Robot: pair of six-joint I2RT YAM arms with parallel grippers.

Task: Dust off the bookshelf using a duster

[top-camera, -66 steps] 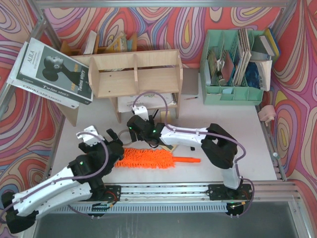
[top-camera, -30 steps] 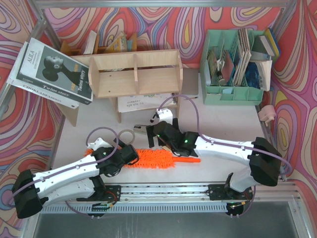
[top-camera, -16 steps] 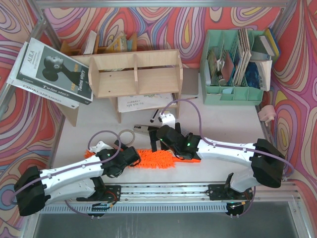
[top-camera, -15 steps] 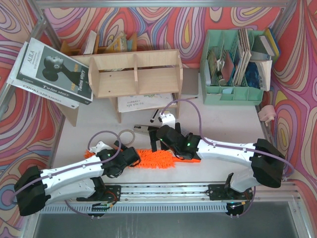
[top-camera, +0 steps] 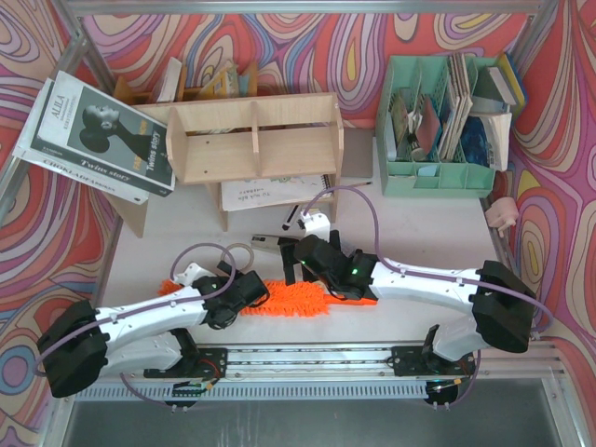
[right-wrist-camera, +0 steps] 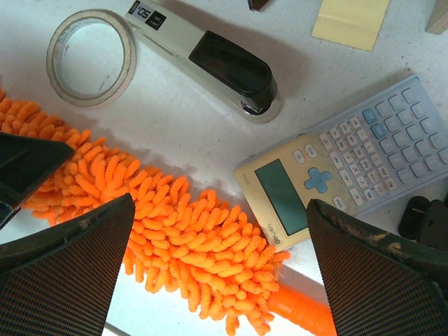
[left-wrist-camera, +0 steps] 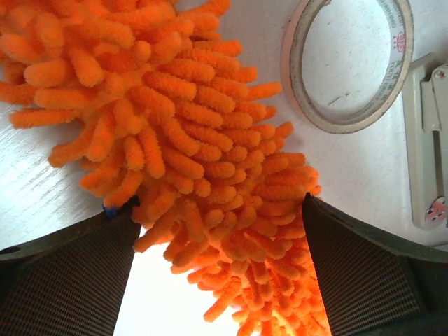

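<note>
Bottom centre of the top view, your duster (top-camera: 298, 298) is lying flat on the tabletop (top-camera: 419, 233), handle (right-wrist-camera: 301, 311) pointing right. Your left hand (left-wrist-camera: 218, 210) is open around the fluffy left part, with strands brushing both pads but not squashed. Your right hand (right-wrist-camera: 220, 203) is wide open too, over the fluff close to the handle. Just behind that you've got a tape roll (right-wrist-camera: 91, 56), a stapler (right-wrist-camera: 210, 59) and a calculator (right-wrist-camera: 343, 161). The bookshelf (top-camera: 251, 140) sits further back, upper centre-left, well apart from the duster.
</note>
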